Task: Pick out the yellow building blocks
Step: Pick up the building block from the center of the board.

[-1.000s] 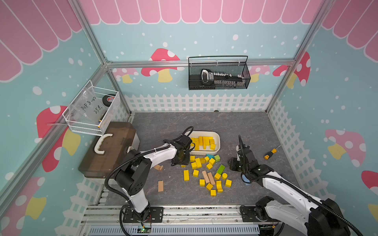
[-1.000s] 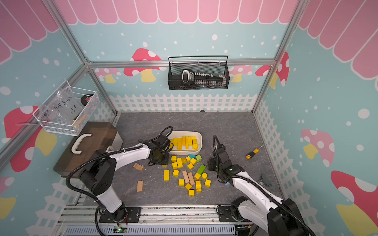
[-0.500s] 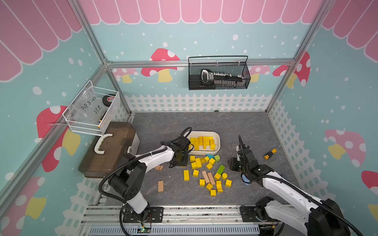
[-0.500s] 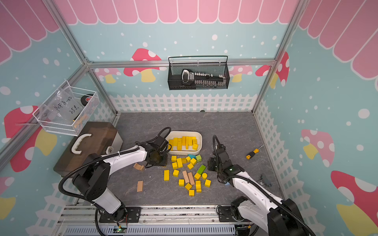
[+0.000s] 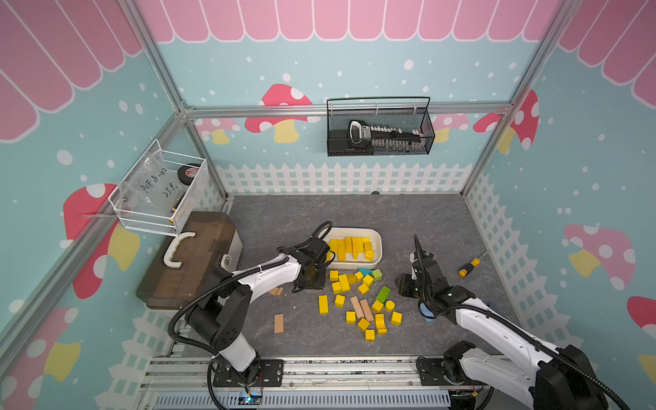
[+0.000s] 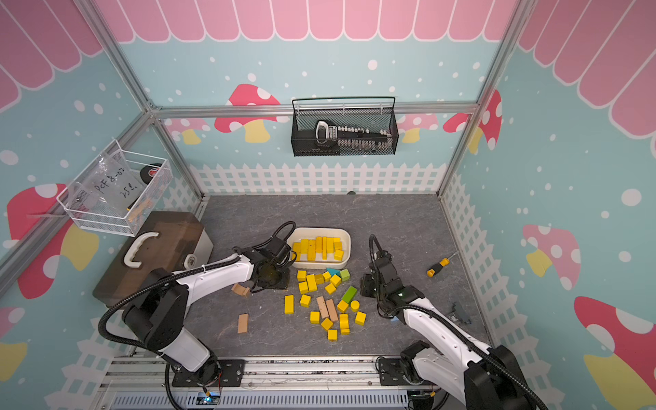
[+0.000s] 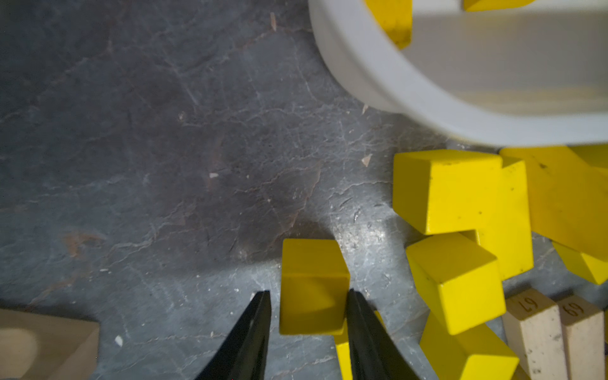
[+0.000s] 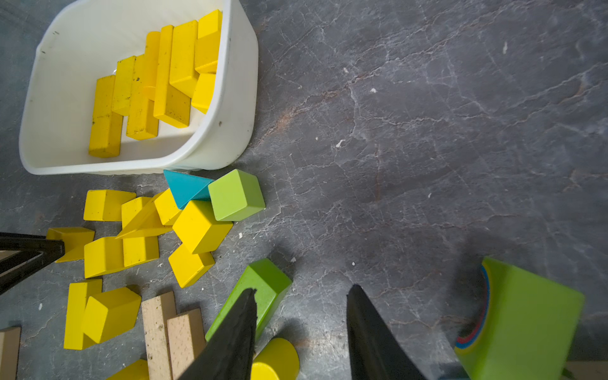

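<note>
**Tabletop** (image 5: 408, 220): grey stone pattern. Places are given from the white tub (image 5: 355, 264).

- **Loose yellow blocks** (image 5: 323, 304): about twenty cubes, bars and one short cylinder, scattered in front of the tub.
- **Other blocks:** two tan bars (image 5: 362, 308) and a green bar (image 5: 383, 294) lie among the loose yellow blocks. A teal wedge (image 5: 364, 272) and a green cube (image 5: 377, 273) lie just beside the tub's front wall.
- **Right fingers** (image 8: 355, 301): front right of the tub, spread apart over bare tabletop, holding nothing.
- **Left fingers** (image 7: 355, 302): at the tub's front left corner, narrowly parted around a yellow cube (image 7: 312, 263). One finger touches it and the other is just off it.
- **Yellow blocks in the tub** (image 5: 349, 245): about ten bars and cubes, packed together.
- **Screwdriver** (image 5: 468, 267): right of the tub, well apart.
</note>
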`<state>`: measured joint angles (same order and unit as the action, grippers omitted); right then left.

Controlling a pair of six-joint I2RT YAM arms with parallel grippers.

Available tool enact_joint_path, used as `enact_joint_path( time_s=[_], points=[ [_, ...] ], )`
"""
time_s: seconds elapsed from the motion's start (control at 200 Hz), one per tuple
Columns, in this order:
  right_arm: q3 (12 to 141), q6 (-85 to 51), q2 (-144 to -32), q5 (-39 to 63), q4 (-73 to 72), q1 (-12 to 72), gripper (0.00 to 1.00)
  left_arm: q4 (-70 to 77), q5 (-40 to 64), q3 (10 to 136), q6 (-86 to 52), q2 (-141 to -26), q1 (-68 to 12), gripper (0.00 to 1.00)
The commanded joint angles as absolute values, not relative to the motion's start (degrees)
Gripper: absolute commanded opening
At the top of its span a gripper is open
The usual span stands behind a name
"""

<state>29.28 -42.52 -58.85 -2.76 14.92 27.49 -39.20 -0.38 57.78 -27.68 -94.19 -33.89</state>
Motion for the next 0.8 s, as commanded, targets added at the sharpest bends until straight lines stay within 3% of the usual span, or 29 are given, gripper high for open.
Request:
enact_joint_path(
  time_s=[0.0, 0.44, 0.55, 0.796],
  points=[
    [28.64, -43.27, -58.66, -3.16, 14.2, 27.51, 0.45, -39.81, -0.62, 58.0, -27.86, -94.57, -34.25, 0.42],
    [28.3, -43.31, -57.93, -3.33, 14.19, 27.51, 0.45, -39.85, -0.46, 58.21, -27.86, -95.49, -34.21, 0.37],
    [28.24, -43.4, -57.74, -3.44, 14.2, 27.51, 0.45, -40.28, -0.25, 58.51, -27.64, -94.67, -34.21, 0.29],
    [29.03, -43.46, -59.03, -3.52, 14.14, 26.92, 0.45, -45.71, 1.54, 65.77, -27.01, -91.95, -34.63, 0.24]
  ],
)
